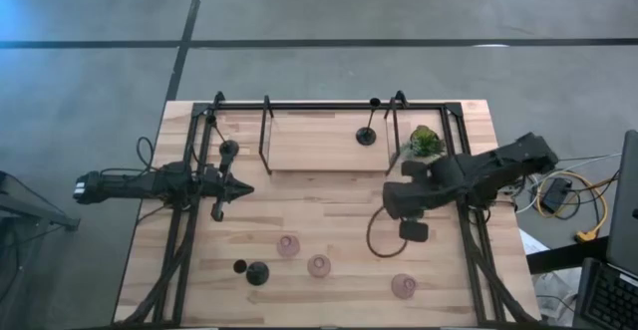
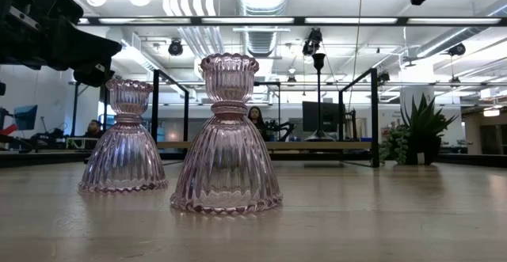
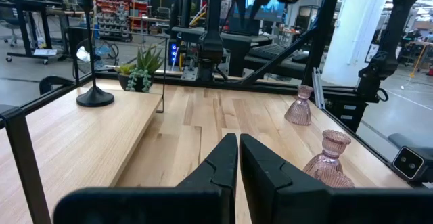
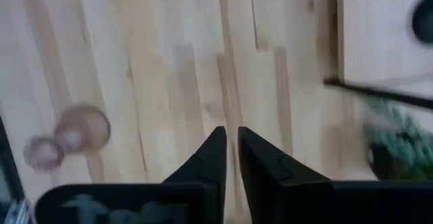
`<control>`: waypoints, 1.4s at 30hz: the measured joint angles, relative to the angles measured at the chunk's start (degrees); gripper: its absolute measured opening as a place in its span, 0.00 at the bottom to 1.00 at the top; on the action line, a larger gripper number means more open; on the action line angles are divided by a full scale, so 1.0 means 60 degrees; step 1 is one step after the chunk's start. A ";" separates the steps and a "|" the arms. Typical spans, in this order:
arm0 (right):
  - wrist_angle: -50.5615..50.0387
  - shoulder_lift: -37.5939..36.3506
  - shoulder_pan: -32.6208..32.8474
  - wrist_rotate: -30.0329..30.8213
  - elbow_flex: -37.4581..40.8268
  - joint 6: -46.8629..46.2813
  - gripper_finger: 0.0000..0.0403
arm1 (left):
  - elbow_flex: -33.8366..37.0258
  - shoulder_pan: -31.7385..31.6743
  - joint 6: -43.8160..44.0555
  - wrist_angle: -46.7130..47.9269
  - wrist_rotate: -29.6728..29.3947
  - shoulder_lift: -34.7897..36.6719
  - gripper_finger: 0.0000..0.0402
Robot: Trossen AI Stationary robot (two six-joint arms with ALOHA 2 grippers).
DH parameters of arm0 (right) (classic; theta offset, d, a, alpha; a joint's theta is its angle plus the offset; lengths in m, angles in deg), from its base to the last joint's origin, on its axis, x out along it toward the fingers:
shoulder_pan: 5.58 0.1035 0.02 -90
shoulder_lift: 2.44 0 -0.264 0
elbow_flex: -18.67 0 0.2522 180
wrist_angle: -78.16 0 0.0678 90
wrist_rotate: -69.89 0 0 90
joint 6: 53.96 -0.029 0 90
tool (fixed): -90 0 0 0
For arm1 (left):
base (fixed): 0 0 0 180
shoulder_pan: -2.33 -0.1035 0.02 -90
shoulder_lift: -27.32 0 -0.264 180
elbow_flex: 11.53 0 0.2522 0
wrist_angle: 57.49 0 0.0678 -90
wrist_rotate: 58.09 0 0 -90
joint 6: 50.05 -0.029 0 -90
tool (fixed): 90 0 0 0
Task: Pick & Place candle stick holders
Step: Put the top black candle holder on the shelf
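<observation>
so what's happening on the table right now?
Nothing is held. The right gripper hangs over the table's right side, fingers shut on nothing. The left gripper waits at the left, shut and empty. One thin-stemmed black candle holder stands on the raised wooden shelf. Three ribbed pink glass holders and another black holder stand near the front edge.
</observation>
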 joint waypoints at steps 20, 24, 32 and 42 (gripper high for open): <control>0.4492 -0.5677 -0.0495 0.3159 0.5806 -0.0298 0.02 | 0.0000 0.0000 -0.0197 -0.0037 0.0003 -0.0018 0.06; 0.4519 -0.6083 -0.0491 0.3345 0.6248 -0.0285 0.02 | 0.0000 0.0000 -0.0165 -0.0496 0.0017 -0.0018 0.06; 0.4525 -0.6137 -0.0493 0.3363 0.6497 -0.0278 0.02 | -0.0340 0.0000 0.1080 -0.0239 0.0031 -0.0035 0.06; 0.4592 -0.6051 -0.0491 0.3364 0.6497 -0.0240 0.02 | -0.2860 0.0000 0.1772 0.4794 -0.3982 -0.0049 0.06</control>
